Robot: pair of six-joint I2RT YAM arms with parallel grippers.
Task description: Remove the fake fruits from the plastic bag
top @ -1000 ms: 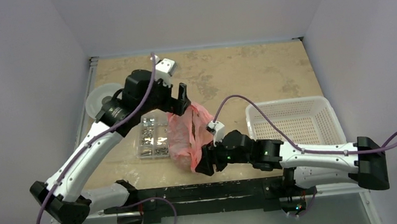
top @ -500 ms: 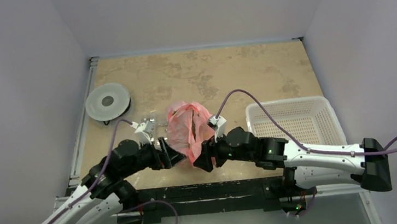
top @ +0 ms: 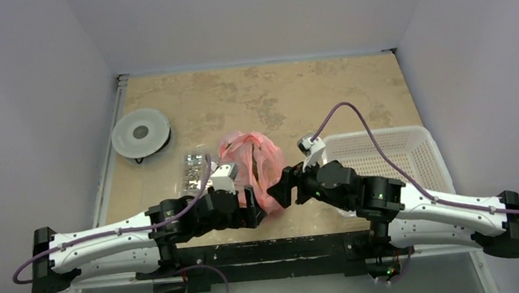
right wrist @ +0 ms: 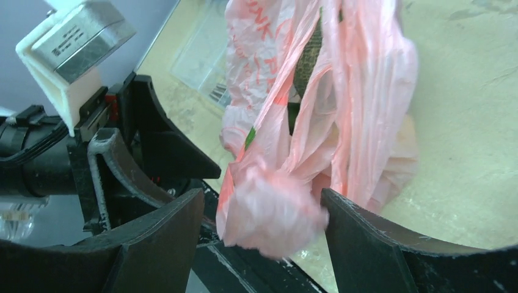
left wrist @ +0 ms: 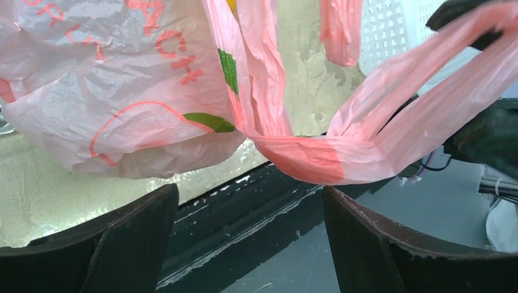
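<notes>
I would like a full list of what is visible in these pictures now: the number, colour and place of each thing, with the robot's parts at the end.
plastic bag: one, translucent pink, middle of the table near its front edge
fake fruit: at least one, dark green, inside the bag; others not clear
clear box of small metal parts: one, transparent, just left of the bag
basket: one, white, perforated, right side
round disc: one, pale grey, left edge
table: one, mottled beige
left gripper: one, black, open, beside the bag's handle strips
right gripper: one, black, open, bunched bag plastic between its jaws
</notes>
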